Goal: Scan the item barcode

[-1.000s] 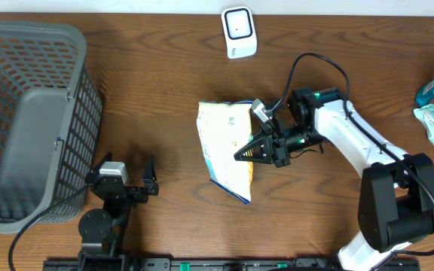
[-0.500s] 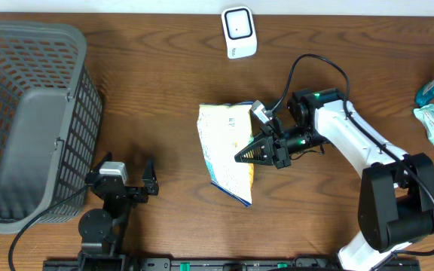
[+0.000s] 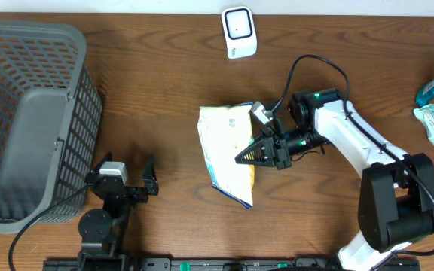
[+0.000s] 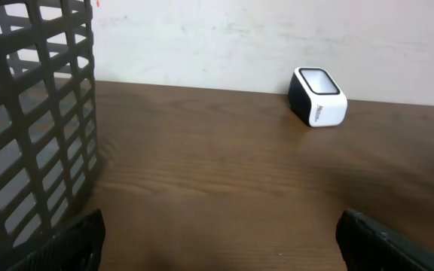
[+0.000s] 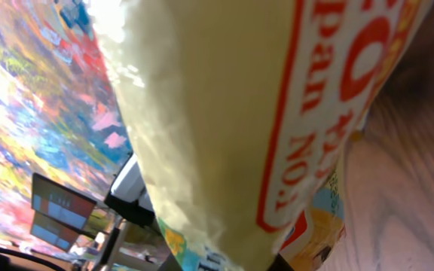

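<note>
Holding the bag (image 3: 226,143), right end effector (image 3: 239,157) nudged slightly rightward.

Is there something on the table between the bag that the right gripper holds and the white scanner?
Nothing visible. The right gripper is shut on the bag, and only bare table lies between it and the white scanner at the far edge.
</note>
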Tool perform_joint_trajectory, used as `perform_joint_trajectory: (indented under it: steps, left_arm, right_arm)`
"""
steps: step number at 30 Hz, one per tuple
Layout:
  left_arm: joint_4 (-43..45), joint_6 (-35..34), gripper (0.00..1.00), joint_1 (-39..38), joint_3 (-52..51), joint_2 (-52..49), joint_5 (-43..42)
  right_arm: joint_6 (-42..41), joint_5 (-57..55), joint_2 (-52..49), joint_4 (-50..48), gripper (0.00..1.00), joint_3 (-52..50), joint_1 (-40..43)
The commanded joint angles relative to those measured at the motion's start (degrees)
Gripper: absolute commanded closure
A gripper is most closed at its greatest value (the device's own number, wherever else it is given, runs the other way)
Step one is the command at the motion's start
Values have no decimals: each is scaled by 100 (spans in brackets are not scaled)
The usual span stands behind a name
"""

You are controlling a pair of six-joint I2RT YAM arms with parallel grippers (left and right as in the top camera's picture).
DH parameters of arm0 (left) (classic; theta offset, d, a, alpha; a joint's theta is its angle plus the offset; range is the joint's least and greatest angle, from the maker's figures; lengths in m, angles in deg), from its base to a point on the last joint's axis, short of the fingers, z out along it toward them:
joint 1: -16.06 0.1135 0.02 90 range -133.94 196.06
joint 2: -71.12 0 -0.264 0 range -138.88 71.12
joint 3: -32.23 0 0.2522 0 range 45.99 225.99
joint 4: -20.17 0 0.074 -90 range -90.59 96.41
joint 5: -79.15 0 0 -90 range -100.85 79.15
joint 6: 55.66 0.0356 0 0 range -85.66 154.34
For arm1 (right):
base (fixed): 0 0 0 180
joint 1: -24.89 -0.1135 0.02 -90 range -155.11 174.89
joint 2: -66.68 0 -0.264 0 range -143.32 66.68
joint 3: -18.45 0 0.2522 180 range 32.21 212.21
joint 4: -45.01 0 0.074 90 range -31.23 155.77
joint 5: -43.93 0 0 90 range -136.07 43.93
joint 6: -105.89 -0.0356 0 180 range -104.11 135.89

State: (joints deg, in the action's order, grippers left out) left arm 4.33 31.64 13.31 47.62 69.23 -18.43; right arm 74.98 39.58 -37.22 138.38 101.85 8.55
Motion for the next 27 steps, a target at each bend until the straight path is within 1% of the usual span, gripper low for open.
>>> perform_joint_trajectory:
  steps: [1, 4, 7, 8, 9, 14, 17, 21, 23, 25, 26, 27]
  left_arm:
    - [-109, 76, 2, -20, -140, 11, -57]
    - [-109, 76, 2, -20, -140, 11, -57]
    - [-109, 76, 2, -17, -140, 11, -57]
    - [-109, 76, 2, -20, -140, 11, -57]
    - [-107, 76, 2, -20, -140, 11, -57]
    - [-109, 76, 2, -20, -140, 11, -57]
    - [-107, 76, 2, -20, -140, 11, -57]
    - [-109, 76, 2, -20, -140, 11, -57]
    - [-109, 76, 2, -20, -140, 11, -57]
    - [-107, 76, 2, -20, -140, 11, -57]
    - [-109, 76, 2, -17, -140, 11, -57]
    - [-107, 76, 2, -20, -140, 11, -57]
  right_arm:
    - [125, 4, 13, 352, 99, -2, -26]
    - [297, -179, 44, 708, 99, -2, 15]
    - [874, -372, 151, 1344, 99, 0, 170]
    - [1191, -505, 251, 1707, 98, 2, 313]
    - [1213, -579, 332, 1794, 98, -2, 424]
    - [820, -887, 892, 1792, 99, 0, 949]
    - [549, -1263, 1329, 1790, 98, 0, 1248]
    - [-306, -1856, 2024, 1574, 99, 0, 1646]
    - [-1110, -2299, 2439, 1241, 99, 0, 1766]
    - [-2149, -2894, 2835, 732, 98, 0, 1786]
    - [-2881, -3357, 3053, 385, 98, 0, 1773]
    - [-3882, -4127, 3322, -70, 98, -2, 1749]
